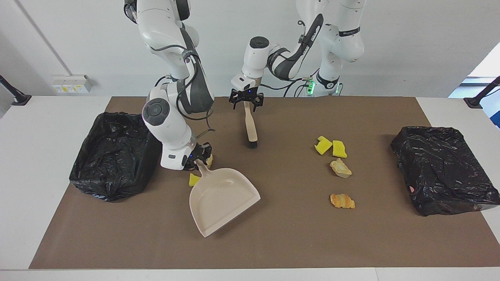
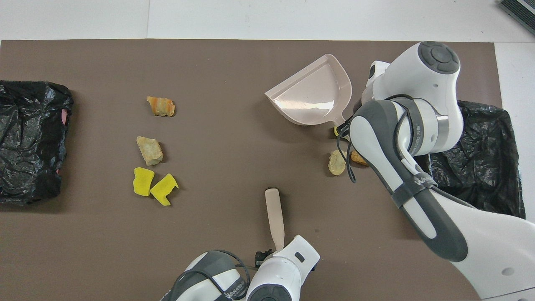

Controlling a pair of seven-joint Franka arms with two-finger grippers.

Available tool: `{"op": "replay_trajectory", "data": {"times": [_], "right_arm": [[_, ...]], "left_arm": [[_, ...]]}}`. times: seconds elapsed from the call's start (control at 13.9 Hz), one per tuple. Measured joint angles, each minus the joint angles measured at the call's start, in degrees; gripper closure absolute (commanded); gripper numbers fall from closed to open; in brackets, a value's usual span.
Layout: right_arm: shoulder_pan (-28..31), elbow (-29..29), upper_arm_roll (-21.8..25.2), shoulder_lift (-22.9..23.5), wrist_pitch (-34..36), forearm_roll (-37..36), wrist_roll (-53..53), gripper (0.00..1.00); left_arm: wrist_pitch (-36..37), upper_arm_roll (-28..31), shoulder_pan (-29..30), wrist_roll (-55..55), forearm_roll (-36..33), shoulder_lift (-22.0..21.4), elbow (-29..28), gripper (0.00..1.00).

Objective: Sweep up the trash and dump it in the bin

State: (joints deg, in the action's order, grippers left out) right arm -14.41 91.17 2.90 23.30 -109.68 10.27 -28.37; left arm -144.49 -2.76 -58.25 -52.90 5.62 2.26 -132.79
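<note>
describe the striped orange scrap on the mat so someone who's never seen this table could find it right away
Start at the black-bagged bin at the left arm's end of the table, then look toward the table's middle for a loose group of four scraps. The striped orange scrap lies farthest from the robots in that group. Its neighbours are two yellow sponge pieces and a pale tan lump; it alone is orange with ridged bands.
</note>
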Motion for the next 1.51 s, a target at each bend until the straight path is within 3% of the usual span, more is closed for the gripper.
{"op": "replay_trajectory", "data": {"times": [0.14, 0.36, 0.58, 0.72, 1.15, 1.51], "right_arm": [[-0.26, -0.06, -0.09, 0.0, 0.01, -4.41, -5.5, 1.0], [-0.49, -0.06, -0.39, 0.0, 0.02, -11.81, -13.36, 1.0], [-1.05, -0.07, -0.44, 0.0, 0.02, -13.98, -19.42, 1.0], [-1.1, -0.07, -0.45, 0.0, 0.02, -14.03, -21.42, 1.0], [-1.56, 0.04, -0.47, 0.0, 0.08, -14.1, -21.94, 1.0], [-2.32, 0.27, -0.59, 0.0, 0.2, -14.11, -21.96, 1.0]], "left_arm": [[3.5, 0.01, -0.01, -0.15, -0.01, 0.01, 0.8, 0.15], [5.84, 0.01, -0.02, -0.31, -0.01, 0.01, 1.17, 0.37], [6.98, 0.01, -0.03, -0.66, -0.01, 0.01, 1.19, 0.81], [7.08, 0.13, -0.02, -0.9, -0.02, -0.02, 1.25, 1.0], [10.6, 1.42, 0.87, -1.0, -0.03, -0.6, 3.36, 1.0], [22.34, 2.04, 11.13, 5.87, -0.1, -1.4, 10.02, 1.0]]}}
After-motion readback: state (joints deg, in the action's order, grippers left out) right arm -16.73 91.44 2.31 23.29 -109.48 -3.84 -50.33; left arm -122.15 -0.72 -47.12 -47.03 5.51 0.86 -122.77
